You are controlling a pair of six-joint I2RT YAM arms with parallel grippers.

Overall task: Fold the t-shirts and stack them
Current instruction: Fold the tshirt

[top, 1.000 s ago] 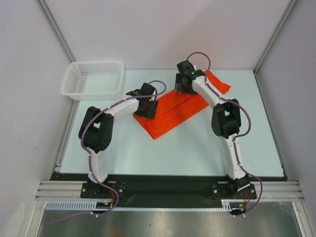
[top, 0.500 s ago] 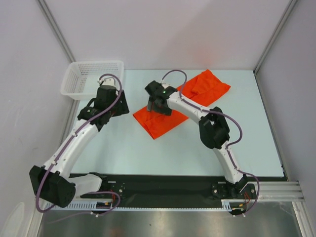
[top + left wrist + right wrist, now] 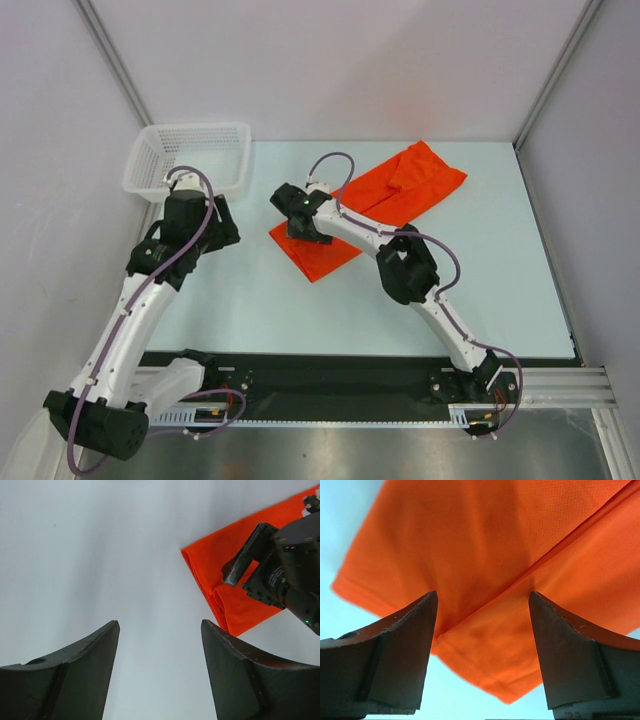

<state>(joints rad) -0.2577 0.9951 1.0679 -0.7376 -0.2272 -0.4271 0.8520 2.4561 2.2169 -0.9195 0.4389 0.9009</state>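
Note:
The orange-red t-shirt (image 3: 385, 200) lies on the table as a long folded strip, running diagonally from near left to far right. My right gripper (image 3: 295, 225) hovers open over its near-left end. In the right wrist view the cloth (image 3: 495, 555) with its fold line and hemmed corner shows between the spread right gripper (image 3: 483, 594), which holds nothing. My left gripper (image 3: 222, 228) is open over bare table, left of the shirt. In the left wrist view the left gripper (image 3: 160, 622) is empty, with the shirt (image 3: 220, 565) and the right gripper (image 3: 285, 575) at the upper right.
A white mesh basket (image 3: 190, 160) stands at the far left corner, just behind my left arm. The pale table (image 3: 480, 270) is bounded by grey walls on three sides. My right arm arches across the shirt's middle.
My left gripper has pulled back left off the shirt toward the basket. My right gripper has travelled from the shirt's middle to its near-left end, uncovering the far end.

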